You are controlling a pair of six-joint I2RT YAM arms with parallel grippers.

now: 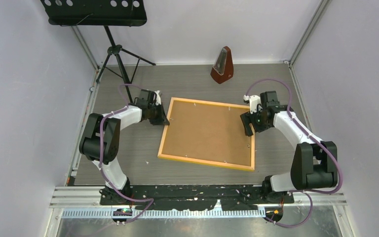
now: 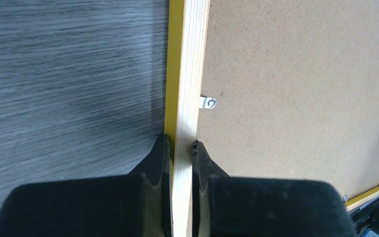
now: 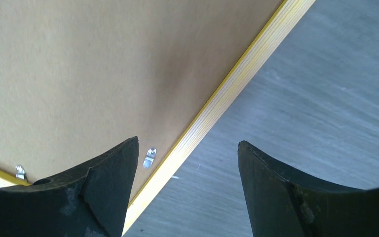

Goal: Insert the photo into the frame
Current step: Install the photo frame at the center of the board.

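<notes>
The frame (image 1: 205, 162), thin yellow-orange strips, lies back-up in the middle of the table with the brown fibreboard backing (image 1: 207, 131) filling it. The photo is hidden. My left gripper (image 1: 164, 118) is at the frame's left strip. In the left wrist view the gripper (image 2: 181, 145) is shut on that strip (image 2: 190, 74), next to a small metal clip (image 2: 209, 102). My right gripper (image 1: 248, 123) is over the frame's right strip. In the right wrist view it (image 3: 187, 145) is open and empty, one finger over the backing (image 3: 103, 64), the strip (image 3: 227, 94) between the jaws.
A brown metronome (image 1: 222, 65) stands behind the frame near the back wall. A black music stand (image 1: 113, 49) stands at the back left, its tray (image 1: 94, 11) overhanging. Walls enclose the grey table on the left, right and back.
</notes>
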